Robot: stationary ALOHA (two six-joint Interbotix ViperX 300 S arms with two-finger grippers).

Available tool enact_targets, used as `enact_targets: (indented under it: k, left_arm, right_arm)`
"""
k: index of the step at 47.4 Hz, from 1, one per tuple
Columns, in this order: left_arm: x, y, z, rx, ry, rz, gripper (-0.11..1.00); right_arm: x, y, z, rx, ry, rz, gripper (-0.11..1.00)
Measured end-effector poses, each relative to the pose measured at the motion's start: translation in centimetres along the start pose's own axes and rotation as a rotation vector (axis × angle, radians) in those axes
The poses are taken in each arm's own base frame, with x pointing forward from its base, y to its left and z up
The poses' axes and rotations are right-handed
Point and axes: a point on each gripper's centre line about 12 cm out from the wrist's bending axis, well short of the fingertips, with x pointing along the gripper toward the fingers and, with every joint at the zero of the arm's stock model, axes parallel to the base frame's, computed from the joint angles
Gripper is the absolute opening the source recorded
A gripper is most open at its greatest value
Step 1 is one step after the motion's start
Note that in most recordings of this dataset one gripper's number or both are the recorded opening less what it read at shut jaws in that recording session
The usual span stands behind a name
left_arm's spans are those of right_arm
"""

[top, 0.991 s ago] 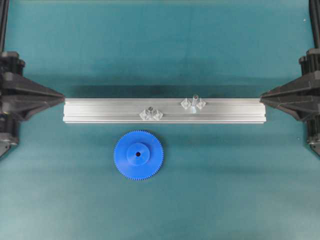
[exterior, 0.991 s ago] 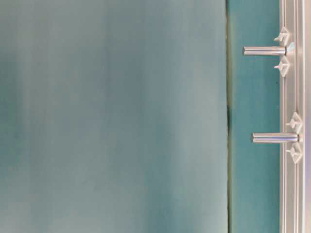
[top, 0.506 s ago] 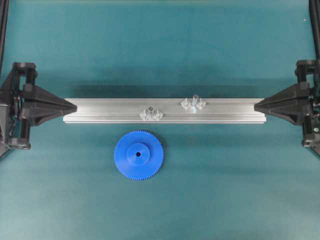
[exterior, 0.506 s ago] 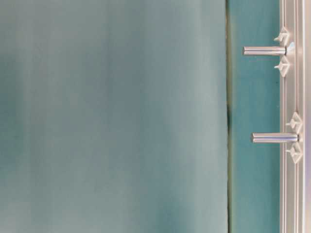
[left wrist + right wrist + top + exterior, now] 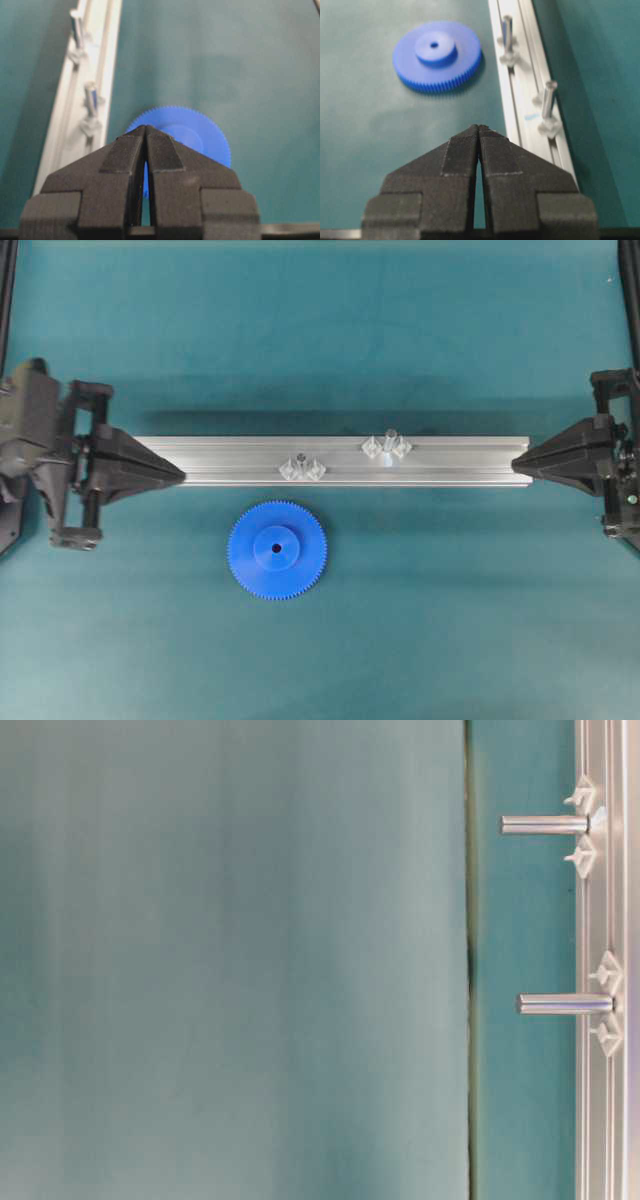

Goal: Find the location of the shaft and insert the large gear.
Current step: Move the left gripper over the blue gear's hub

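A: How do the two tools stand?

B: The left tool [image 5: 178,474] has its black fingers pressed tip to tip with nothing between them; its own camera shows the pads meeting at a point. The right tool [image 5: 517,462] is closed in the same way and also holds nothing. In the overhead view each tip sits over one end of the aluminium rail [image 5: 340,462], the left one at nine o'clock of the rail and the right one at three o'clock.

A: Are there any containers?

B: No bin or tray shows. The rail is the only carrier: it bears two upright pins, each flanked by small clear mounts.

A: Where is the shaft?

B: The shaft [image 5: 390,437] stands on the rail right of its middle, at about nine o'clock from the right tool. The shorter dark-topped pin [image 5: 300,459] stands left of it, near the rail's middle.

A: And the large gear?

B: The large gear [image 5: 277,550] lies flat on the teal worktop [image 5: 450,620], hub up, just beside the rail on its six o'clock side and apart from it. From the left tool it lies at about four o'clock, well apart; from the right tool at about eight o'clock, farther still. From the shaft it lies at about seven o'clock.
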Motion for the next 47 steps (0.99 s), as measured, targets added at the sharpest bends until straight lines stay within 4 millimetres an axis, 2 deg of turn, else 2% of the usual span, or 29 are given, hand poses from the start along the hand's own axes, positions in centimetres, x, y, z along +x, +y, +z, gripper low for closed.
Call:
enact_targets:
  k: [15, 28, 47]
  left_arm:
    - [4.2, -1.3, -0.8, 0.020, 0.132, -0.031, 0.01]
    - [7.8, -1.6, -0.9, 0.027, 0.290, -0.018, 0.01]
    - [10.4, -1.7, -1.1, 0.031, 0.393, -0.006, 0.01]
  right_arm:
    - [0.0, -0.1, -0.2, 0.001, 0.012, -0.004, 0.02]
    - [-0.1, -0.3, -0.2, 0.005, 0.008, -0.012, 0.02]
    - [-0.7, -0.3, -0.4, 0.006, -0.007, -0.014, 0.02]
